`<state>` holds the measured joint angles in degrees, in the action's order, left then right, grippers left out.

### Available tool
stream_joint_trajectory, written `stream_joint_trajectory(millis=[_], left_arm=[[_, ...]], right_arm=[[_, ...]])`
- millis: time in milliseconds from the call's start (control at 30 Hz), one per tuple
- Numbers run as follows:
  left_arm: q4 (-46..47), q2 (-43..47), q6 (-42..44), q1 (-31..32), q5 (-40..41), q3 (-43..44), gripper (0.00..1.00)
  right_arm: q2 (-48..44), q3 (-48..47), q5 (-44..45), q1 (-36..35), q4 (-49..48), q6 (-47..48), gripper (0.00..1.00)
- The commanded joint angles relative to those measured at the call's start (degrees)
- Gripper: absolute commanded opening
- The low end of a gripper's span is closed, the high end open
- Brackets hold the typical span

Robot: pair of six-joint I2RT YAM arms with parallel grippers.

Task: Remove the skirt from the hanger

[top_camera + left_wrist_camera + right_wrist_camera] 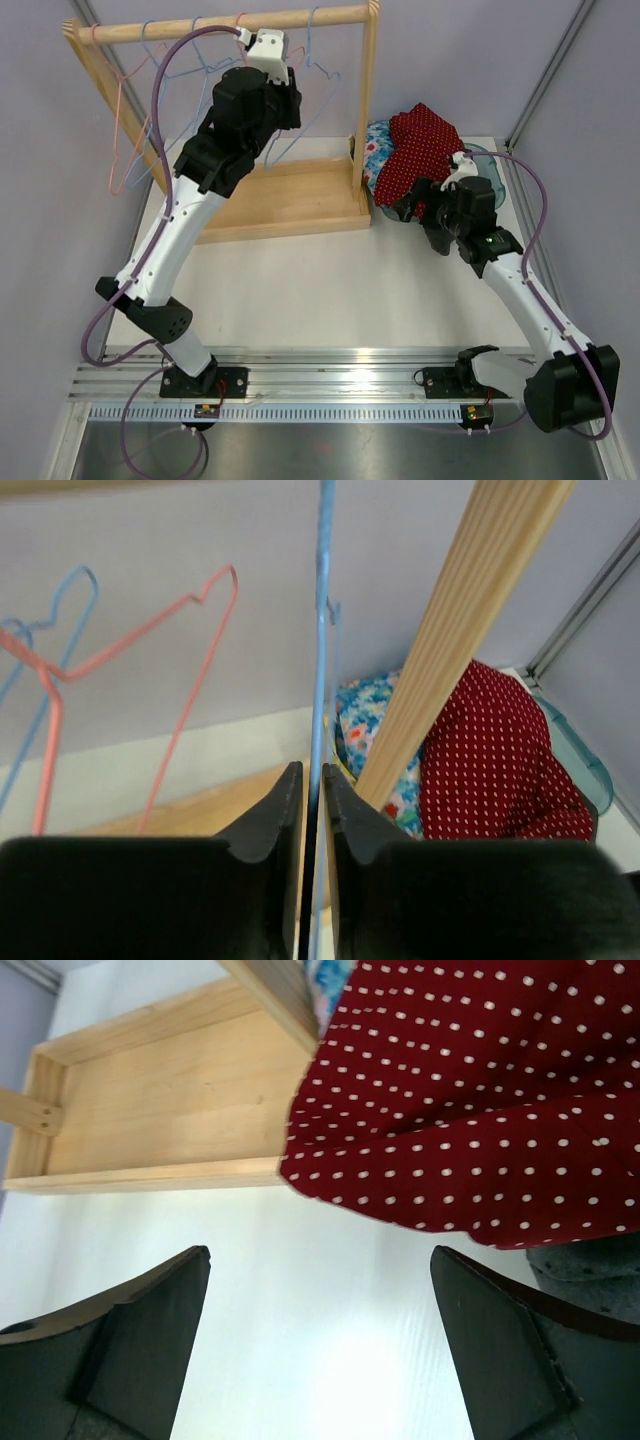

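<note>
Top view, left arm: stretched up and forward from its base, with the left tool point(258, 42) just under the wooden rail point(340, 15) of the rack.
Top view, right arm: reaches forward low over the tabletop point(320, 290), with the right tool point(412, 207) at the near edge of the clothes pile.
Top view, skirt point(425, 145): red with white dots, heaped on a floral cloth point(378, 150) right of the rack and off every hanger.
Left wrist, left tool point(312, 790): its 2 fingers are nearly together, pinching the blue hanger point(323, 630) wire.
Left wrist, surroundings: a pink hanger point(190, 650) is to the left, and the skirt point(490, 750) lies beyond the rack post point(450, 650).
Right wrist, right tool point(320, 1260): spread wide, holding nothing, above bare tabletop point(330, 1360).
Right wrist, skirt point(480, 1110): its hem lies just ahead of the fingers, overlapping the corner of the rack base point(160, 1100).
</note>
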<state>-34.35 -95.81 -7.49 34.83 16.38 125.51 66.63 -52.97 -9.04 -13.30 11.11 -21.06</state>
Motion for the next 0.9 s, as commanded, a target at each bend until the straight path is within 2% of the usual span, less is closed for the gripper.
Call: stream_joint_trajectory(millis=[0, 67, 100, 200, 233, 367, 600, 767, 867], left_arm=[[2.9, 7.6, -1.8, 0.2, 1.2, -6.7, 0.37], [3.6, 11.5, -2.1, 0.2, 1.3, -11.4, 0.55], [3.8, 15.2, -2.3, 0.3, 1.5, -16.7, 0.67], [4.0, 23.7, -3.1, 0.3, 1.9, -24.3, 0.77], [4.0, 25.7, -3.4, 0.3, 2.2, -29.7, 0.81], [4.8, 37.9, -4.1, 0.3, 4.2, -43.6, 0.87], [2.2, 57.9, -7.4, 0.3, 9.5, -62.4, 0.89], [0.2, 73.4, -9.7, 0.3, 16.7, -73.3, 0.89], [1.6, 79.3, -11.0, 0.3, 22.2, -80.8, 0.90]], right_arm=[[-6.9, -0.1, -5.3, -0.7, -0.9, -0.6, 0.99], [-9.4, -0.6, -7.4, -0.7, -0.7, -0.7, 1.00], [-11.9, -1.0, -7.9, -0.8, -0.4, -0.7, 0.99], [-16.9, -1.5, -8.7, -0.8, 0.4, -0.8, 0.99], [-18.1, -1.5, -8.4, -0.7, 1.1, -1.3, 1.00], [-24.9, -0.4, -7.5, -0.7, 1.1, -3.7, 0.99], [-33.4, 5.2, -6.0, -0.8, 6.8, -7.9, 0.99], [-40.3, 7.0, -2.9, -0.8, 10.8, -4.9, 1.00], [-44.9, 7.0, -0.5, -0.8, 13.1, -1.7, 1.00]])
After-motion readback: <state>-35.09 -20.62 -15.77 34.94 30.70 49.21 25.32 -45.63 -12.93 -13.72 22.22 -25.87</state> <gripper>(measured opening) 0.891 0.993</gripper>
